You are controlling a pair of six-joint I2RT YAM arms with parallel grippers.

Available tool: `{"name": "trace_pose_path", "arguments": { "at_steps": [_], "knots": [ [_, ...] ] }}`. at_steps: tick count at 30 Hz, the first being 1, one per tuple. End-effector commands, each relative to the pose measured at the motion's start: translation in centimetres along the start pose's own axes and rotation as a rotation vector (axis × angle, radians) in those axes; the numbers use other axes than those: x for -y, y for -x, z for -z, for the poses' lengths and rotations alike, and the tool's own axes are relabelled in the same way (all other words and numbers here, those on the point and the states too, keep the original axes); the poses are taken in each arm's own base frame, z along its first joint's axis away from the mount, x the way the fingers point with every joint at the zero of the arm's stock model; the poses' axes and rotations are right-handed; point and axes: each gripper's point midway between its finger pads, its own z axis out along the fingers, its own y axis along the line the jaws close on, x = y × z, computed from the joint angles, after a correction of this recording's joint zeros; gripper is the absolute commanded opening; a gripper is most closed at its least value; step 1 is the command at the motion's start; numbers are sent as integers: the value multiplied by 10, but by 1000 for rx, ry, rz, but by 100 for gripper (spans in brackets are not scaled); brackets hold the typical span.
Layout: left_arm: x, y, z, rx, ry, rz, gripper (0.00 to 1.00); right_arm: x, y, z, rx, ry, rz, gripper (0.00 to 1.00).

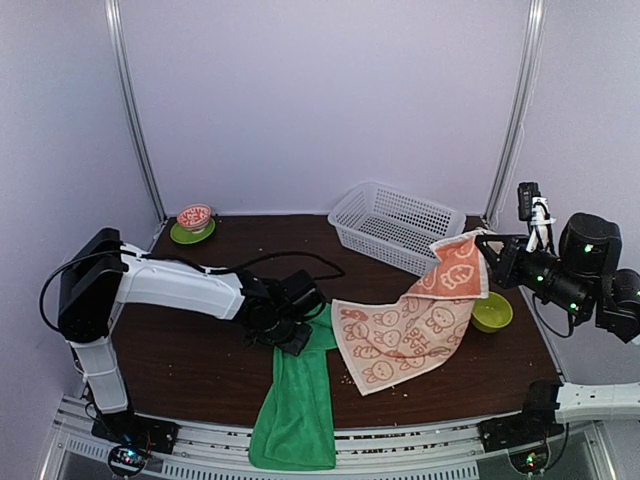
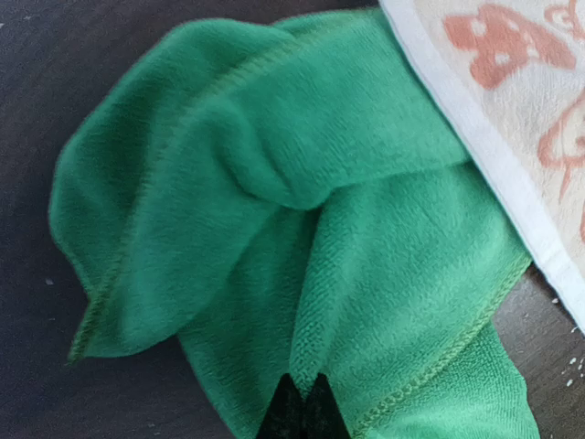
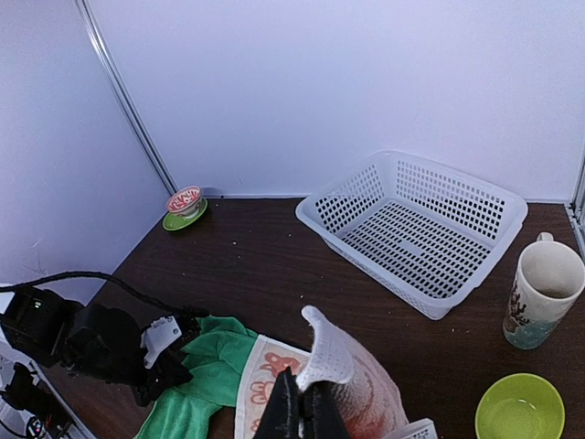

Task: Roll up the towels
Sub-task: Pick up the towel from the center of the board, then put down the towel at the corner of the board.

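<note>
Work surface: We see a dark brown wood-grain table [image 1: 190, 370], matte and lightly crumbed, enclosed by plain pale walls.
Left gripper: The left gripper [image 2: 302, 407] sits low at centre-left. Its jaws are closed to a narrow point and appear to pinch a raised fold of the green towel [image 1: 297, 410].
Right gripper: The right gripper [image 3: 300, 413] is raised at the right, with its jaws pinched on the white-hemmed corner of the bunny towel [image 1: 400, 338].
Step in hand: We judge this to be separating and laying out. Neither towel lies flat, and no roll is begun.
Next move: We judge that the bunny towel must come clear of the green towel, whose far end it overlaps, and be spread flat. Thin hems may slip from either grip.
Green towel: It is bright, plush pile with a stitched hem, bunched at the far end. A long strip drapes over the near table edge.
Bunny towel: It is a thinner weave in a peach-orange and white print, and it slopes from the table up to the lifted corner.
Bystanders: A small dish [image 1: 194, 222] sits at far left. To the right are a white perforated basket [image 1: 395, 225], a glossy lime bowl [image 1: 492, 312] and a mug [image 3: 546, 294].
</note>
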Motion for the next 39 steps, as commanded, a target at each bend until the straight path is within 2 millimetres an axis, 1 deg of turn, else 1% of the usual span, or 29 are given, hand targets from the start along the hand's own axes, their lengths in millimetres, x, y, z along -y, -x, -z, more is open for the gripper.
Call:
{"name": "trace_pose_path", "arguments": {
  "at_steps": [1, 3, 5, 6, 7, 8, 9, 10, 11, 13, 15, 16, 17, 19, 20, 21, 23, 24, 26, 28, 30, 31, 33, 34, 36, 37, 38, 39],
  "knots": [
    [-81, 61, 67, 178, 103, 127, 0, -4, 9, -1, 29, 11, -20, 0],
    [-128, 91, 112, 284, 171, 190, 0, -7, 16, 0, 41, 22, -18, 0],
    [-174, 114, 167, 397, 253, 248, 0, -15, 28, 0, 57, 43, -15, 0],
    [-192, 122, 192, 447, 283, 270, 0, -19, 33, 0, 63, 58, -14, 0],
    [-208, 125, 212, 486, 305, 286, 0, -24, 38, -1, 67, 74, -16, 0],
    [-219, 125, 224, 504, 327, 299, 0, -29, 41, -3, 69, 90, -21, 0],
    [-229, 120, 231, 509, 351, 313, 0, -34, 41, -5, 70, 109, -29, 0],
    [-236, 113, 228, 493, 374, 322, 0, -37, 36, -10, 63, 126, -36, 0],
    [-243, 103, 219, 466, 395, 332, 0, -40, 30, -15, 54, 136, -46, 0],
    [-252, 70, 178, 354, 415, 363, 0, -46, 15, -27, 28, 159, -68, 0],
    [-262, 43, 144, 257, 423, 411, 0, -55, 0, -41, -1, 186, -92, 0],
    [-264, 32, 131, 223, 423, 426, 0, -58, -8, -48, -22, 196, -100, 0],
    [-263, 25, 123, 203, 415, 437, 0, -63, -15, -55, -47, 208, -104, 0],
    [-254, 24, 119, 228, 348, 446, 38, -71, -25, -65, -87, 225, -108, 0],
    [-247, 28, 122, 259, 299, 449, 59, -75, -28, -68, -102, 234, -106, 0],
    [-241, 32, 127, 292, 253, 451, 75, -78, -29, -71, -110, 239, -102, 0],
    [-228, 40, 142, 356, 180, 443, 93, -84, -30, -77, -128, 250, -86, 0],
    [-221, 45, 151, 388, 149, 429, 97, -87, -30, -79, -135, 257, -78, 0],
    [-208, 53, 168, 448, 96, 401, 98, -94, -28, -84, -146, 270, -62, 0],
    [-194, 59, 182, 509, 30, 378, 98, -107, -25, -92, -163, 301, -50, 0],
    [-182, 65, 199, 590, -44, 357, 97, -129, -7, -91, -160, 378, -52, 0],
    [-178, 67, 206, 629, -74, 349, 96, -146, 17, -84, -128, 443, -65, 0],
    [-177, 66, 222, 705, -102, 349, 95, -178, 51, -64, -76, 597, -103, 0],
    [-179, 63, 225, 726, -97, 354, 95, -198, 75, -46, -30, 726, -141, 0],
    [-186, 59, 236, 775, -73, 370, 95, -225, 109, -12, 31, 928, -189, 0],
    [-191, 56, 241, 800, -57, 382, 95, -233, 123, 3, 59, 998, -200, 0],
    [-196, 54, 246, 823, -32, 391, 95, -236, 132, 13, 84, 1034, -203, 0],
    [-198, 51, 249, 836, -22, 391, 94, -233, 134, 15, 100, 1022, -200, 0]
  ]
}}
